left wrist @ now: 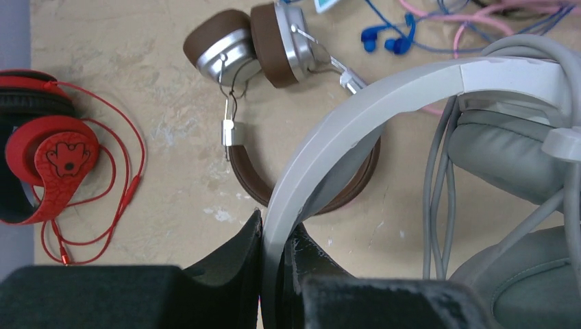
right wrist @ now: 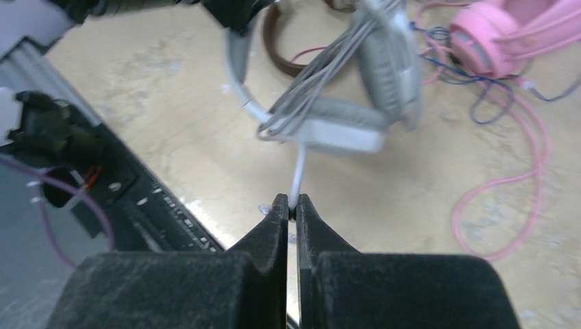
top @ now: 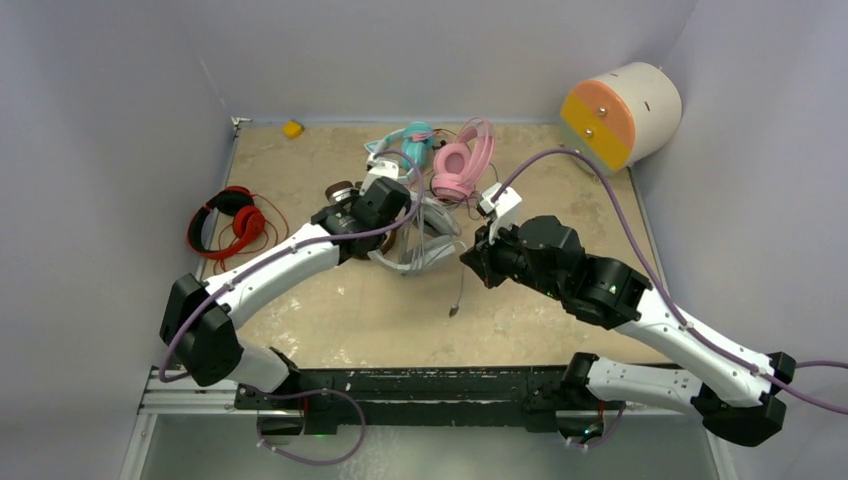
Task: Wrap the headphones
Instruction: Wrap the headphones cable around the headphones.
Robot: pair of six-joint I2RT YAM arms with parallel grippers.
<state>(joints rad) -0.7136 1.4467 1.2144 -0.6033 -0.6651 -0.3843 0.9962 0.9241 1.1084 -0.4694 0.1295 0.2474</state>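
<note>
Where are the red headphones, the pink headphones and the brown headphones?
red headphones (left wrist: 65,154), left wrist view, on its patterned ear cup.
pink headphones (top: 455,168), top view, on its ear cushion.
brown headphones (left wrist: 218,42), left wrist view, on its brown ear pad.

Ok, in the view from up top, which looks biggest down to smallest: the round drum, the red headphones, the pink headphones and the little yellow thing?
1. Cream drum with the orange and yellow face.
2. Red headphones and pink headphones: they look about alike, too close to rank.
3. Small yellow object, clearly the smallest.
</note>
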